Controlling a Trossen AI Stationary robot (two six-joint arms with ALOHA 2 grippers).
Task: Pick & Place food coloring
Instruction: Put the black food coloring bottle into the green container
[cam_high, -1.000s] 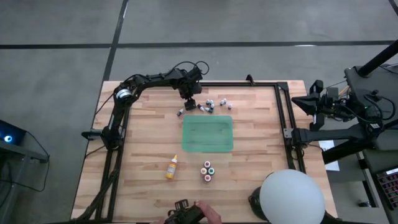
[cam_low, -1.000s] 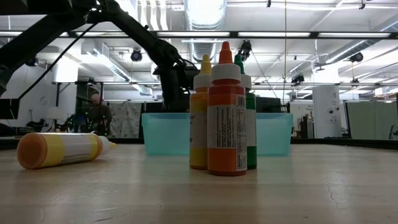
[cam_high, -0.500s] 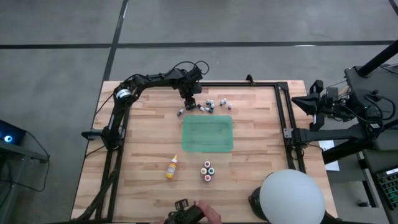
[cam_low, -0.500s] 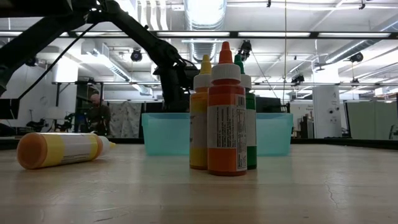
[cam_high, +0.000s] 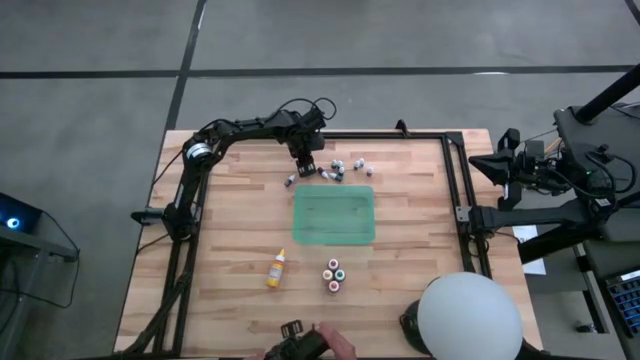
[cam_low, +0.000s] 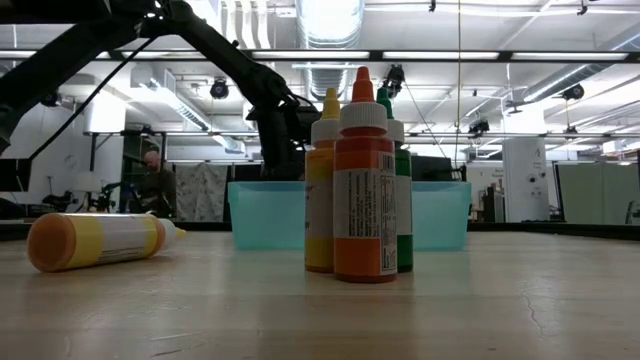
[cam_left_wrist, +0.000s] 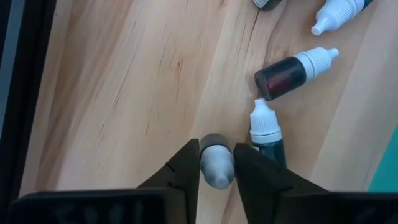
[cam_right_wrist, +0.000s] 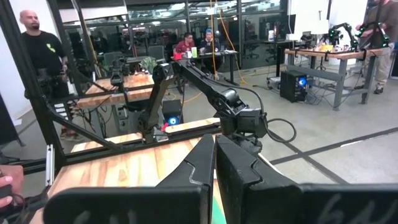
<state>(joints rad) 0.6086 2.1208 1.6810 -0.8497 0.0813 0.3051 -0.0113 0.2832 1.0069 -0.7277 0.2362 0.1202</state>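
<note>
Among far-edge bottles, left claw (cam_left_wrist: 216, 163) pinching grey-capped bottle (cam_left_wrist: 216, 168)

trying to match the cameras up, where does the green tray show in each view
High view: the green tray lies mid-table, just nearer the camera's bottom edge than the scattered small bottles.
Low view: its wall stands behind the upright bottles.
Left wrist view: only a teal sliver at the edge.
Right wrist view: a green sliver between the tool fingers, hardly visible.
Shared landmark: the left arm's tool by the small bottles.
</note>
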